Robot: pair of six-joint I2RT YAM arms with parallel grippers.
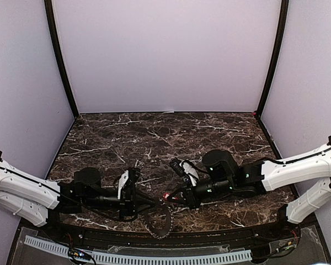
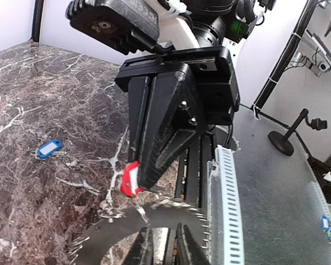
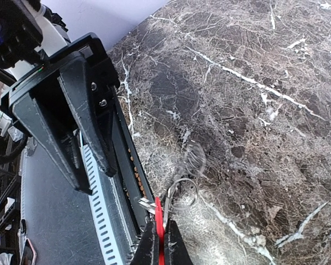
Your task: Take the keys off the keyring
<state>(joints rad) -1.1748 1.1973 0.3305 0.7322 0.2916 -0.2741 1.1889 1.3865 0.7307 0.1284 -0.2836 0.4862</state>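
Note:
The keyring [image 1: 158, 223] is a grey toothed ring at the table's front edge, between the two arms. In the left wrist view the keyring [image 2: 121, 229] runs across the tips of my left gripper [image 2: 164, 237], whose fingers stand a narrow gap apart. My right gripper [image 1: 169, 197] is shut on the red key [image 2: 130, 180] just above the ring. In the right wrist view the red key [image 3: 159, 214] is a thin sliver between the closed jaws of that gripper [image 3: 159, 229], with a small wire ring [image 3: 183, 190] hanging from it. The blue key [image 2: 48, 148] lies alone on the marble.
A white slotted cable duct [image 1: 138, 257] and a black rail run along the table's front edge, close under both grippers. The marble table [image 1: 165, 138] is enclosed by pale walls at the back and sides. My left arm's body [image 3: 71, 127] fills the right wrist view's left side.

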